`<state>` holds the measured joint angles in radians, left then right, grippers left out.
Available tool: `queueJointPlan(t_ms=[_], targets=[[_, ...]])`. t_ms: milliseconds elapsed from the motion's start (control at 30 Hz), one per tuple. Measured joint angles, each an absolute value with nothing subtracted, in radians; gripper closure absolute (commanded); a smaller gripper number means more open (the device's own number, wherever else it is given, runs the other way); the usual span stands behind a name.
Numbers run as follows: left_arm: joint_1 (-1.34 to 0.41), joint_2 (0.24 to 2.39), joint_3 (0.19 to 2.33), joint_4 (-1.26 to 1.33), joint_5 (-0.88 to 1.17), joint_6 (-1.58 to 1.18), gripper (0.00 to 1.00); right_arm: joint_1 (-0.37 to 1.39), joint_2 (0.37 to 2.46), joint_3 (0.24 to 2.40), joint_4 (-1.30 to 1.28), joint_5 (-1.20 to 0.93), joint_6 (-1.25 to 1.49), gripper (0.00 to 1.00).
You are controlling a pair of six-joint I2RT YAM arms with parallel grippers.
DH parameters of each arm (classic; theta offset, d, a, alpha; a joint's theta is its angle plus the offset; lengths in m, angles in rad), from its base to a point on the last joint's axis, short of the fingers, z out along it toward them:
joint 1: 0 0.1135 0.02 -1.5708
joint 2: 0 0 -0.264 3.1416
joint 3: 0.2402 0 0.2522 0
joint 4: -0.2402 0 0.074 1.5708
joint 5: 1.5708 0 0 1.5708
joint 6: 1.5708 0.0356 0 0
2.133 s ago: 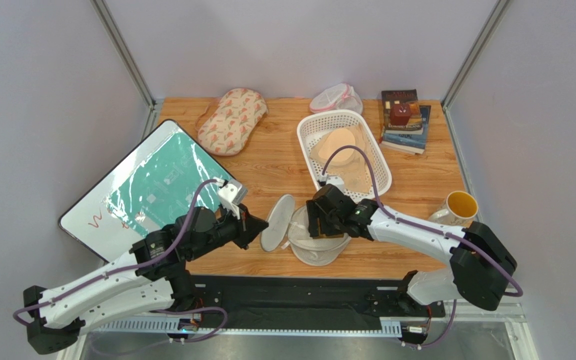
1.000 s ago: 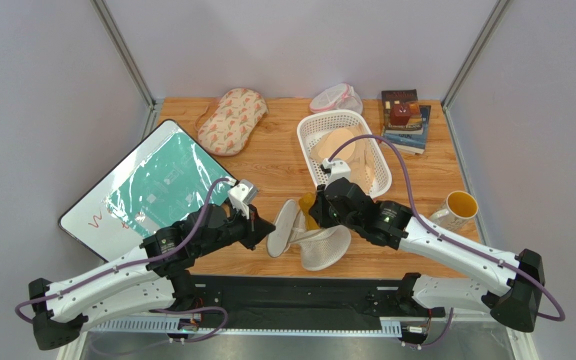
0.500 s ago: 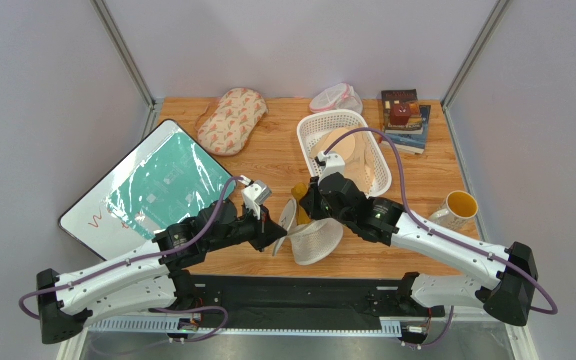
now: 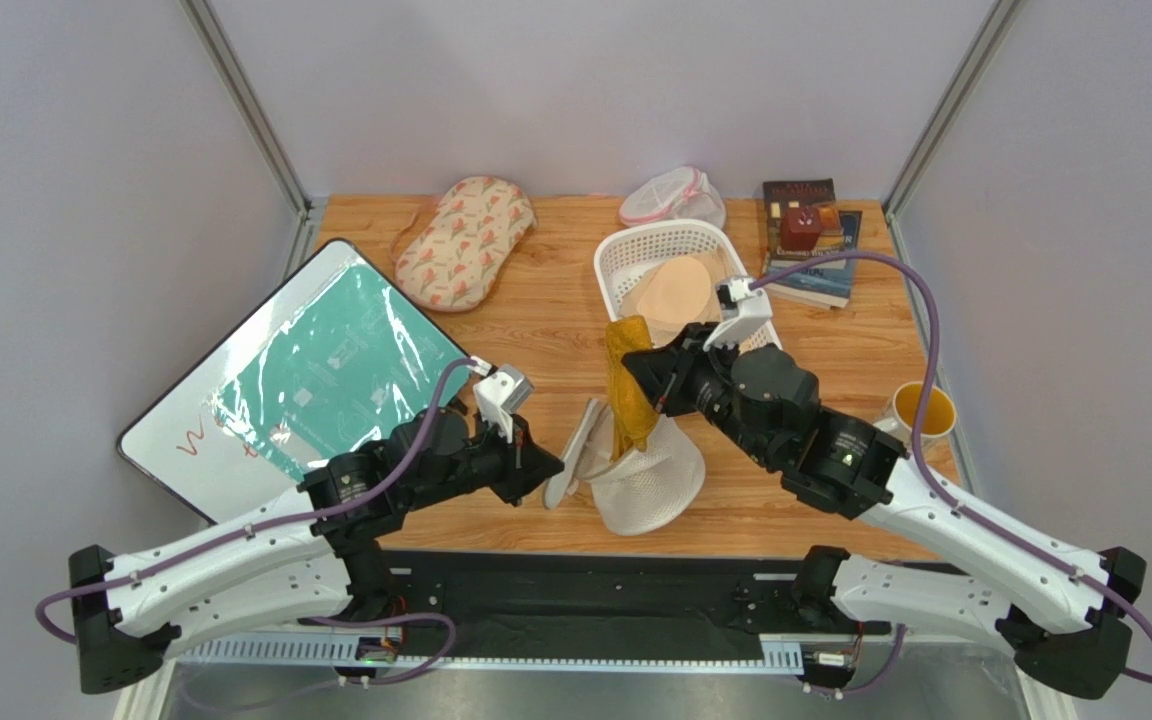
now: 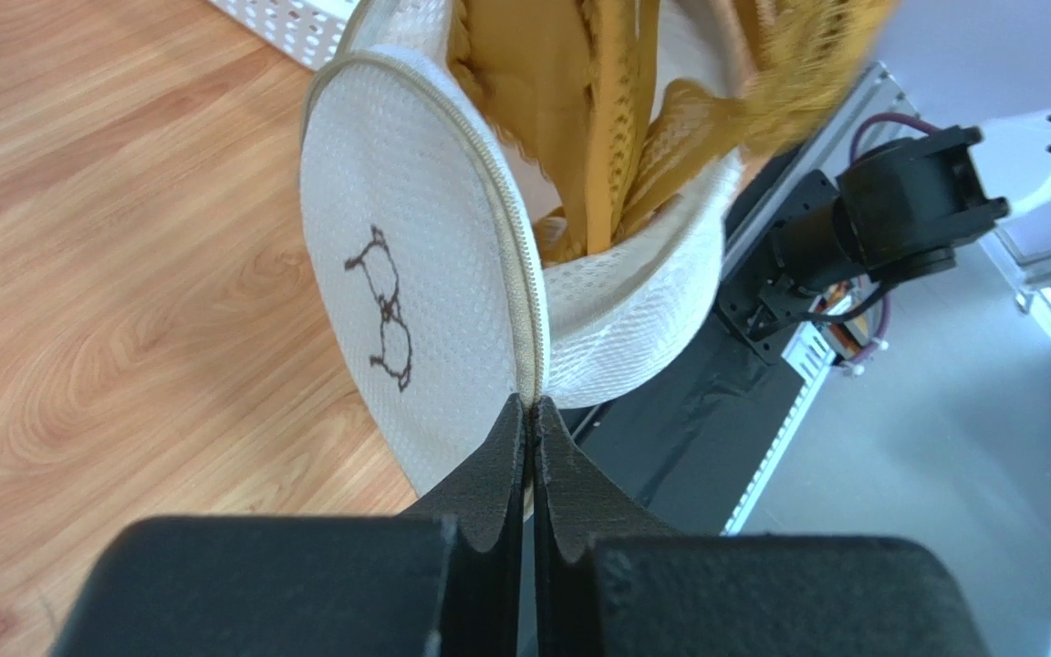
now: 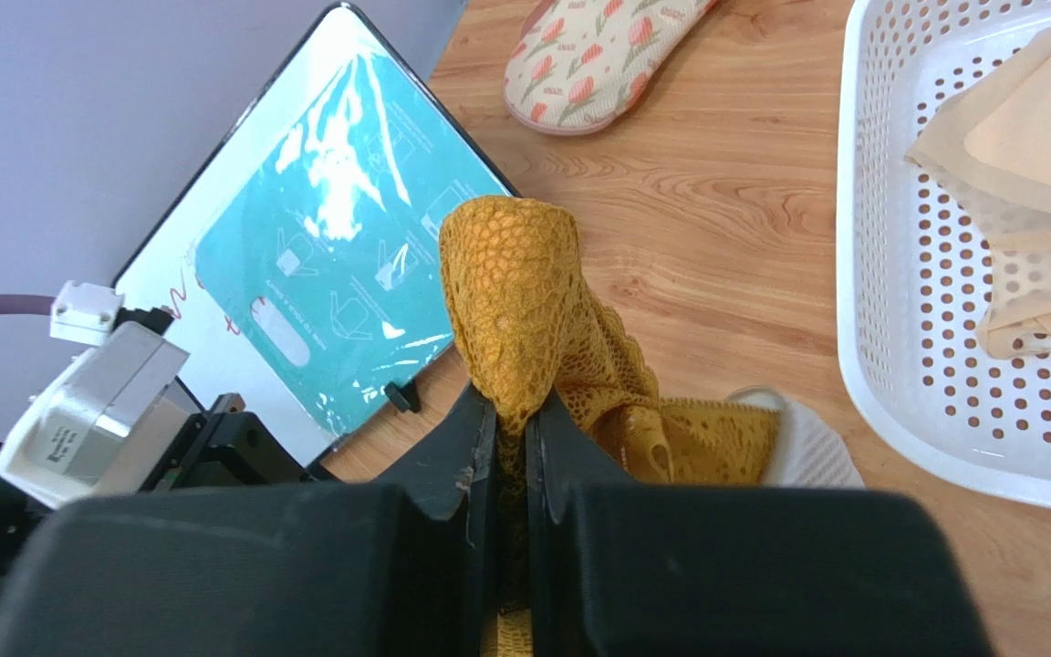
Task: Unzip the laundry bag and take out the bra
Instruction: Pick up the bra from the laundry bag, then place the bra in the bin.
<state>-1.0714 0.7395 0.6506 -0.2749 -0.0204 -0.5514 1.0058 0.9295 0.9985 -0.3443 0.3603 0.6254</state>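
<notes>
lower middle of the top view: round cream laundry bag (image 4: pixel 642 477), soft net cloth full of tiny holes, zip open, flat round lid tipped up on its left side. small dark bra drawing on the lid, seen from the left wrist.

sticking up out of the open bag: mustard-yellow bra (image 4: pixel 630 393), lacy and bumpy, folded into a long thin strip. top end up over the bag, low end down inside it.

left gripper (image 4: pixel 545 468) at the left edge of the bag, black fingers (image 5: pixel 501 472) pressed flat together, pinching the zip rim of the lid. right gripper (image 4: pixel 654 393) just above the bag, fingers (image 6: pixel 469 452) squeezed tight on the yellow lace. low part of the bra hidden behind those fingers in the right wrist view.

all on a wooden table (image 4: pixel 537 323) with long grain lines. right above the bag: white plastic basket (image 4: pixel 615 270) with many round holes, smooth peach bra (image 4: pixel 675 293) inside, near corner hidden by the right arm. upper middle: oval bag (image 4: pixel 465 240) with orange leaf shapes. top middle: small mesh bag (image 4: pixel 672 195) with pink trim. upper right: small stack of books (image 4: pixel 815 255). right side: mug (image 4: pixel 920 413), yellow inside, partly behind the arm. left side: flat white board (image 4: pixel 312 375) with a shiny green sheet.

count: two arms, two bras, two mesh bags, one basket, one mug, one board.
</notes>
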Motion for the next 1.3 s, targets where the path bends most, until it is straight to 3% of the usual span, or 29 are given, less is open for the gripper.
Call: queueJointPlan(t_ms=[500, 967, 1100, 1300], targets=[[-1.064, 0.717, 0.649, -0.393, -0.155, -0.537, 1.00, 1.006, 0.891, 0.978, -0.309, 0.326, 0.628, 1.00], [-1.045, 0.659, 0.682, -0.467, -0.202, -0.525, 1.00, 0.963, 0.968, 1.322, -0.364, 0.276, 0.492, 1.00], [-1.042, 0.635, 0.684, -0.490, -0.213, -0.525, 1.00, 0.885, 1.023, 1.477, -0.419, 0.258, 0.436, 1.00], [-1.039, 0.630, 0.706, -0.513, -0.220, -0.519, 1.00, 0.553, 1.123, 1.567, -0.478, 0.059, 0.429, 1.00]])
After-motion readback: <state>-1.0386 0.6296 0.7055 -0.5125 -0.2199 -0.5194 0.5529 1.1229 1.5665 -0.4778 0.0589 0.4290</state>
